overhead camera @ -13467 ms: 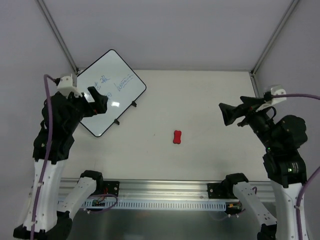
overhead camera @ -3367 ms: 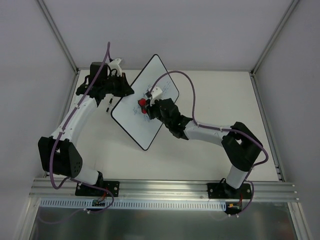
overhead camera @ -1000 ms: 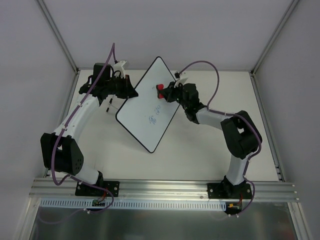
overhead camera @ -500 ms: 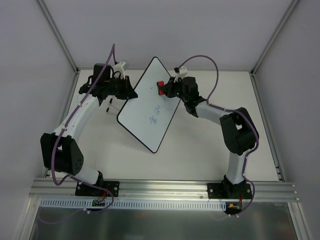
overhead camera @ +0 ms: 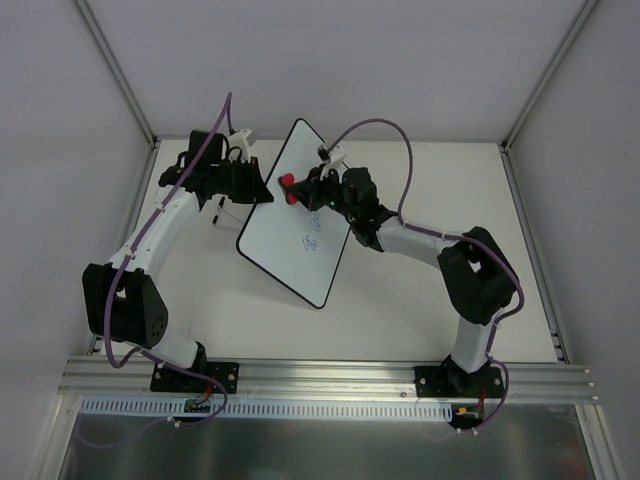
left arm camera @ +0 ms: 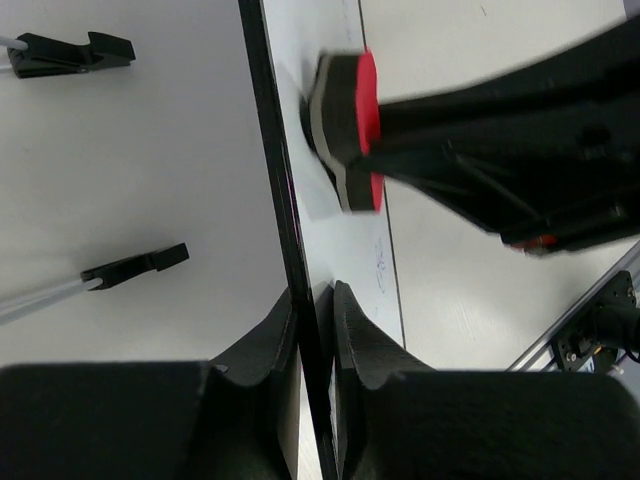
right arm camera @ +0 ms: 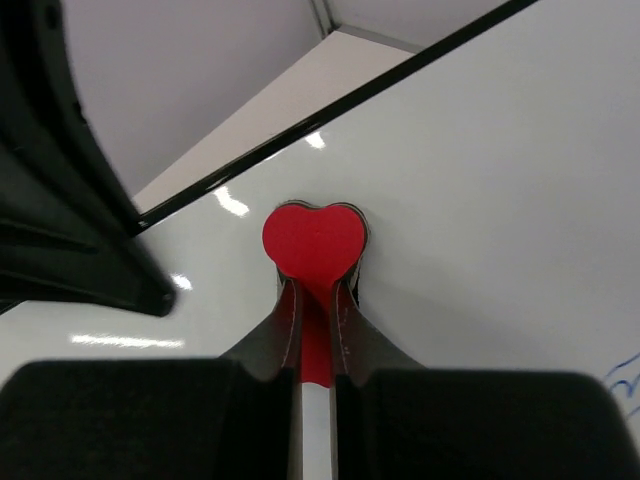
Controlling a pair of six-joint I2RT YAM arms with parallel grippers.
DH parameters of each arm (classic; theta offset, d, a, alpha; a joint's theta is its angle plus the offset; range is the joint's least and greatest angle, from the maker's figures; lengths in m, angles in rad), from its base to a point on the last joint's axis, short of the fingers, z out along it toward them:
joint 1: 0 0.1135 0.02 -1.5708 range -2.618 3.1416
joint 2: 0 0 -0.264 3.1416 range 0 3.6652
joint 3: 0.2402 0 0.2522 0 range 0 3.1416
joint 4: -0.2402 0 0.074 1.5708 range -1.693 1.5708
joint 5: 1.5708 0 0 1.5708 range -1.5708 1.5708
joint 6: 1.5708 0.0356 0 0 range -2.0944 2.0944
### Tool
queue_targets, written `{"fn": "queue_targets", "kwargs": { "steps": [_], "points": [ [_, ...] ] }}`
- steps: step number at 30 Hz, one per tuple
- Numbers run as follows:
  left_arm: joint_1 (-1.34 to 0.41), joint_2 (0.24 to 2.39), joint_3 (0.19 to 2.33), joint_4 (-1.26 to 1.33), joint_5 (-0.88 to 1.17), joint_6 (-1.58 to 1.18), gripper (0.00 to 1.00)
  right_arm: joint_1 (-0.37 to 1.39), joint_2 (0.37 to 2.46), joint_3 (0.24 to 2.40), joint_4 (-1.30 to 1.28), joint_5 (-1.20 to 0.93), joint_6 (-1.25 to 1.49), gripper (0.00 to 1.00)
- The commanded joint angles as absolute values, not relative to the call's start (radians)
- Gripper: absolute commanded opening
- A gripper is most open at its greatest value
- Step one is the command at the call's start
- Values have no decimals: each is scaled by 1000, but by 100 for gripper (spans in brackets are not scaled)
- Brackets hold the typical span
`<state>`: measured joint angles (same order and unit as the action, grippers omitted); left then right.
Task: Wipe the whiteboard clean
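Observation:
The whiteboard [overhead camera: 300, 235] is held up on a tilt over the table, with faint blue writing [overhead camera: 311, 241] near its middle. My left gripper [overhead camera: 258, 190] is shut on its black rim [left arm camera: 275, 150], one finger on each face; in the left wrist view the gripper [left arm camera: 315, 290] sees the board edge-on. My right gripper [overhead camera: 297, 190] is shut on a small red eraser [overhead camera: 288, 182], whose pad rests against the white face near the upper left edge. In the right wrist view, the eraser [right arm camera: 312, 240] sticks out past the gripper [right arm camera: 315, 285] onto the whiteboard [right arm camera: 500, 180].
Two small black clips [left arm camera: 70, 52] [left arm camera: 135, 265] lie on the table behind the board, close to my left arm. Grey enclosure walls and slanted frame posts [overhead camera: 115, 70] bound the table at the back. A metal rail [overhead camera: 320, 375] runs along the near edge.
My right gripper has slid the eraser leftward across the board, toward the edge that my left gripper holds. The board has been lifted off the table and tilted.

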<state>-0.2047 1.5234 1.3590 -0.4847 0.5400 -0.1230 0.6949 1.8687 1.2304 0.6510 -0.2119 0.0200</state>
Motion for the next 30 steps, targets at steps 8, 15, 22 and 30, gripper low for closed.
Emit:
{"fn": "queue_targets", "kwargs": {
  "steps": [8, 15, 22, 30],
  "points": [
    [-284, 1568, 1439, -486, 572, -77, 0, 789, 1787, 882, 738, -244, 176, 0],
    [-282, 1575, 1474, -486, 584, -124, 0, 697, 1776, 637, 913, -108, 273, 0],
    [-284, 1551, 1459, -489, 578, -112, 0, 624, 1793, 558, 965, -6, 310, 0],
    [-284, 1528, 1427, -488, 624, -107, 0, 611, 1835, 667, 966, -52, 294, 0]
  ]
}}
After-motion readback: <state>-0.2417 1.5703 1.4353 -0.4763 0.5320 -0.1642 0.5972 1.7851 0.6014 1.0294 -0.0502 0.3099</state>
